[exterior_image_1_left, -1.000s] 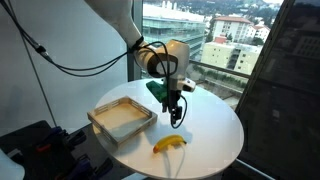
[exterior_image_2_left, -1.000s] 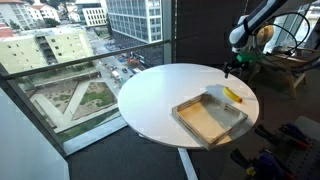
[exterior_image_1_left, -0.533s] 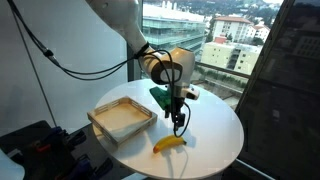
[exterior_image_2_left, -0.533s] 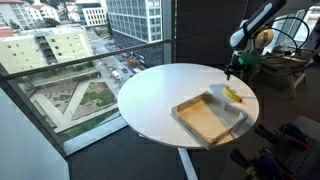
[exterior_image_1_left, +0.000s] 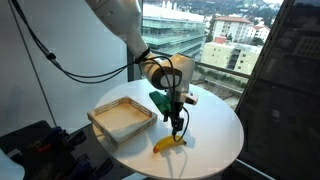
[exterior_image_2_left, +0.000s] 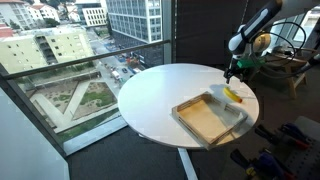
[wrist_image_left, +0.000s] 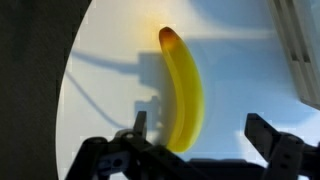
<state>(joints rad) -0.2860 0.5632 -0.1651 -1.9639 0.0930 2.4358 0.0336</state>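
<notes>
A yellow banana (wrist_image_left: 183, 90) lies on the round white table (exterior_image_1_left: 215, 125); it shows in both exterior views (exterior_image_1_left: 170, 144) (exterior_image_2_left: 232, 95). My gripper (wrist_image_left: 200, 135) is open and hangs just above the banana's near end, its fingers to either side, not touching it. In an exterior view the gripper (exterior_image_1_left: 177, 128) is right over the banana near the table's front edge. In an exterior view (exterior_image_2_left: 229, 74) it hovers at the table's far side.
A shallow wooden tray (exterior_image_1_left: 121, 118) sits on the table beside the banana; it also shows in an exterior view (exterior_image_2_left: 209, 118). Its corner appears at the wrist view's right edge (wrist_image_left: 305, 60). Large windows surround the table. Cables hang near the arm.
The gripper has moved lower and closer to the banana over the last second. The banana and tray have not moved.
</notes>
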